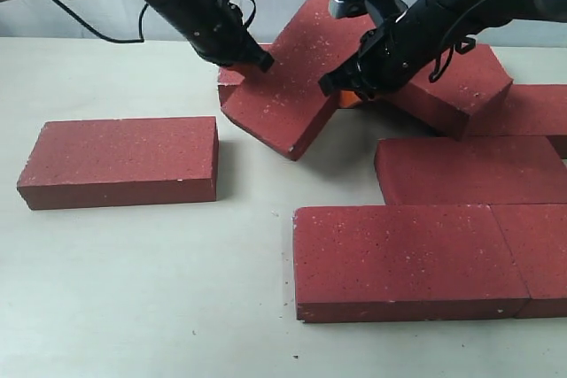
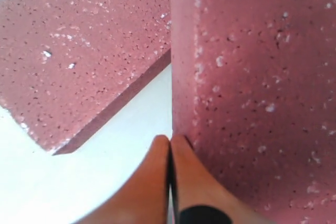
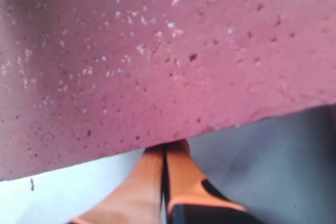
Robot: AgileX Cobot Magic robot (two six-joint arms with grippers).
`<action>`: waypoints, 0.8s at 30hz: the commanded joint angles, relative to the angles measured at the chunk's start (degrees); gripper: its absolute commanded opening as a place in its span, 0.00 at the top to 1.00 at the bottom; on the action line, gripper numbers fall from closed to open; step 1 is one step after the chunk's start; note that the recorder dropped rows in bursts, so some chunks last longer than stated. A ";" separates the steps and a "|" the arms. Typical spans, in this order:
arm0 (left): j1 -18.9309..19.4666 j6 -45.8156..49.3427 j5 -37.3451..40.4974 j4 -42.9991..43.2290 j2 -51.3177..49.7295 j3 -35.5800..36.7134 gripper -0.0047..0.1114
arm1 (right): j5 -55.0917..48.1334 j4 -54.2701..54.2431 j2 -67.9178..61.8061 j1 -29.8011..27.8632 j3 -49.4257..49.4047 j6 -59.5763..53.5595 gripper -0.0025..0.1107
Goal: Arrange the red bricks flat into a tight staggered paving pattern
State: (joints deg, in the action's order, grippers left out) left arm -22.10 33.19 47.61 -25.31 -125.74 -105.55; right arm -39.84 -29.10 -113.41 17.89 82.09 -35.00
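A dark-red speckled brick (image 1: 297, 77) stands tilted at the back centre, propped up off the table. My left gripper (image 1: 264, 61) is shut with nothing in it, its orange tips (image 2: 170, 141) pressed against this brick's left edge (image 2: 252, 77). My right gripper (image 1: 332, 84) is shut too, its tips (image 3: 167, 148) tucked under the brick's raised right side (image 3: 157, 51). One brick (image 1: 120, 161) lies flat alone at the left. Three bricks lie flat at the right front: (image 1: 469, 168), (image 1: 399, 258), (image 1: 540, 254).
Another brick (image 1: 456, 86) lies tilted behind my right arm, with more bricks (image 1: 536, 108) at the far right edge. A brick (image 2: 79, 51) lies beside the tilted one in the left wrist view. Bare table (image 1: 133, 307) spreads across the front left.
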 commanded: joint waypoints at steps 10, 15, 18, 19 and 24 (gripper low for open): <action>6.18 -1.69 11.94 -3.70 10.40 3.93 0.96 | -4.42 -7.60 2.81 6.45 6.63 -0.25 0.99; 11.24 -2.07 12.09 -3.57 16.42 12.08 0.96 | -4.28 -7.60 2.81 9.84 6.75 -0.25 0.99; 14.29 -1.94 10.82 -3.41 20.43 18.01 0.96 | -4.28 -7.68 2.81 12.34 6.75 -0.25 0.99; 15.34 -1.42 10.65 -3.26 21.99 20.22 0.96 | -4.38 -7.68 2.81 13.24 6.75 -0.25 0.99; 17.85 -1.09 10.23 0.61 28.98 29.67 0.96 | -4.72 -7.68 2.81 17.88 6.75 -0.25 0.99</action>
State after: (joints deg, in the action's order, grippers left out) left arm -4.85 32.10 57.96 -25.56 -100.69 -79.92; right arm -45.07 -35.91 -111.14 33.36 88.45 -35.00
